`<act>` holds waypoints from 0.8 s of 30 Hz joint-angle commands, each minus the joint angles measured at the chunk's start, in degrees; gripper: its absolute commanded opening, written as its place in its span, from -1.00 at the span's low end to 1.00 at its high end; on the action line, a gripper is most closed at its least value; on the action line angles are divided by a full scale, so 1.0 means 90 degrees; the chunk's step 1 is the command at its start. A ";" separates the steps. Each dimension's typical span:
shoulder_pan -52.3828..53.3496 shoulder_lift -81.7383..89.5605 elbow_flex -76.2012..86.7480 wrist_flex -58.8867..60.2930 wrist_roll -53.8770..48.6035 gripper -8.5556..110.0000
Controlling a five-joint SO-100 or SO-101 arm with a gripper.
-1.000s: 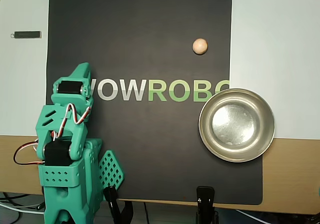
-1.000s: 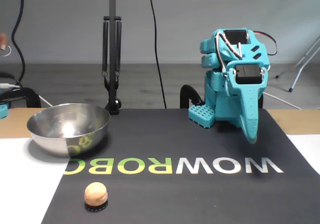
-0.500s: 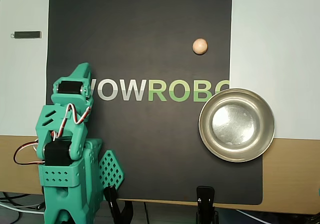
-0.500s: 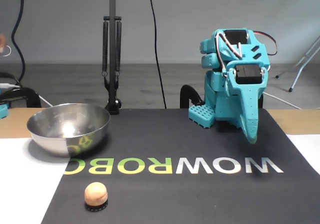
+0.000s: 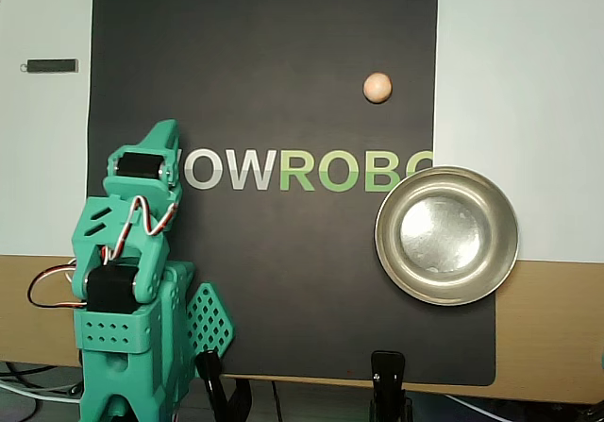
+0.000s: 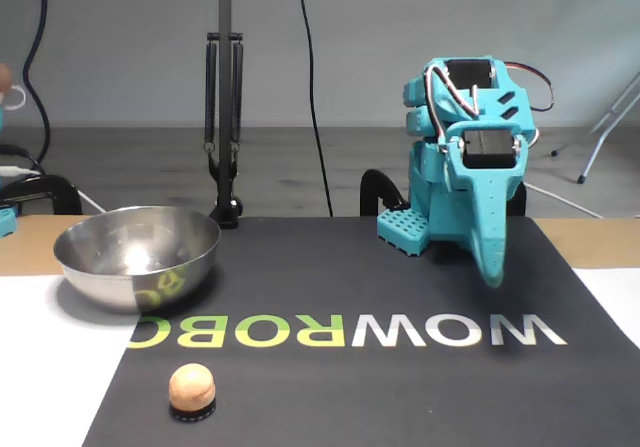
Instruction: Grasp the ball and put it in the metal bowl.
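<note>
at the near-left corner of the black mat in the overhead view, the teal arm (image 5: 127,261) has started to move. against the frames a second and half a second back, which match each other, its head has swung slightly toward the right of that view, and the gripper (image 5: 160,137) tip now points a touch more toward the mat's middle, over the first letters of the printed logo. in the fixed view the gripper (image 6: 492,267) hangs nose-down over the mat, shifted a little toward the left of that picture. its fingers look pressed together, holding nothing; no gap shows in either view.

the ball (image 5: 377,87) has not moved. it sits alone on the mat near the mat's right edge and toward the far edge in the overhead view, well apart from the gripper. in the fixed view the ball (image 6: 191,388) rests on a small dark ring.

the metal bowl (image 5: 495,261) is unchanged and empty, straddling the mat's right edge, near the ball but not touching it.

judgement: this is the first stir of the reach, nothing more. the grasp is not begun. the arm still needs to cross most of the mat and spread the gripper before closing on the ball. being round, the ball may roll off its ring if nudged.
</note>
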 commanded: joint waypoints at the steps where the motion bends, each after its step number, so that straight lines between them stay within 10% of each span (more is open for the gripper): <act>1: 0.0010 -0.0254 -0.0586 0.0059 -0.0049 -0.85; 24: 0.0420 -0.7080 -0.7686 0.3213 -0.0049 -0.85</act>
